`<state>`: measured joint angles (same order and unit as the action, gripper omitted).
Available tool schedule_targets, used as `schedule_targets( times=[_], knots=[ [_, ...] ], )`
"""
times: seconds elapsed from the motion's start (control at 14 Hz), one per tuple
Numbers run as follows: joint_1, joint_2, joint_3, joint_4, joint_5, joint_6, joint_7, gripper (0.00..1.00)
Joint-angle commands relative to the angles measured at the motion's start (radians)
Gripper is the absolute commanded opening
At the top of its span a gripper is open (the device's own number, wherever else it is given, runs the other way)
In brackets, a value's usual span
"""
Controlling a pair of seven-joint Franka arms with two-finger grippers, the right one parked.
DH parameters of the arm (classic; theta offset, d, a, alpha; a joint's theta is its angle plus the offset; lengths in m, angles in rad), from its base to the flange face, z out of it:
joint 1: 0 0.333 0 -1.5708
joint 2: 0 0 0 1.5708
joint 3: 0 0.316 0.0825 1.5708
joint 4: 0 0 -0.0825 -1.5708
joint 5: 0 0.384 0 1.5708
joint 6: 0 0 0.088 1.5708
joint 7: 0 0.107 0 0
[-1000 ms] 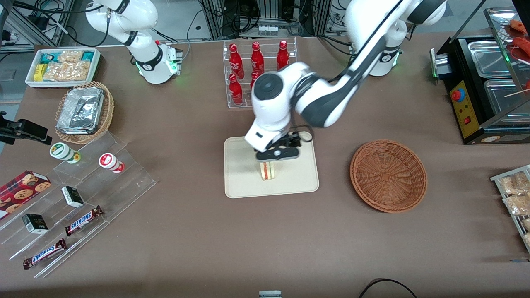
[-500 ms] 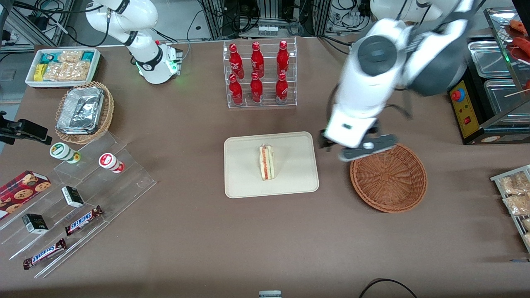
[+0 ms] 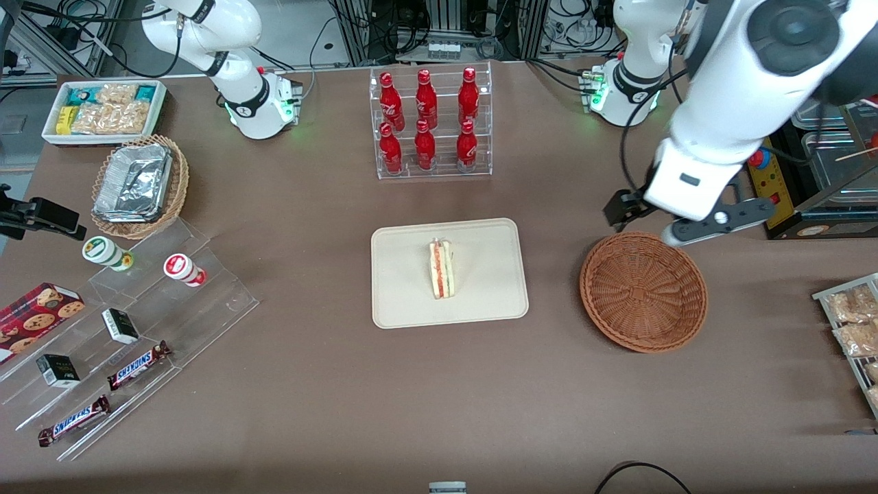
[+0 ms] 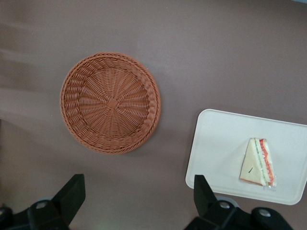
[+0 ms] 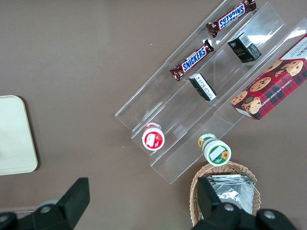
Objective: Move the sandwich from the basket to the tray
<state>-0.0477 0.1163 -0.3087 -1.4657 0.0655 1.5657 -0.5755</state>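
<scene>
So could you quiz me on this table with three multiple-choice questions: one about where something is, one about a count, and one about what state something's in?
1. Where is the sandwich?
A. In the basket
B. On the tray
C. Between the jaws

2. How many red bottles stand in the clear rack?
A. Four
B. Six
C. Eight

3. What is in the gripper?
A. Nothing, jaws open
B. The sandwich
C. A bottle

Answers:
1. B: it lies on the cream tray; the basket holds nothing.
2. B: the red bottles stand in two rows of three.
3. A: it hangs above the basket's rim, jaws spread wide.
</scene>
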Motion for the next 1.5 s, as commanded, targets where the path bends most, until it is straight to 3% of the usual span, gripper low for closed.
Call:
schedule_targets(
  times=[0.0,0.5,1.43],
  knots=[
    [0.011,-0.115,0.100,-0.088,-0.070,-0.025,0.176,1.00],
    [0.005,-0.153,0.270,-0.088,-0.089,-0.085,0.427,1.00],
    [0.000,-0.162,0.322,-0.099,-0.072,-0.085,0.447,1.00]
  ],
)
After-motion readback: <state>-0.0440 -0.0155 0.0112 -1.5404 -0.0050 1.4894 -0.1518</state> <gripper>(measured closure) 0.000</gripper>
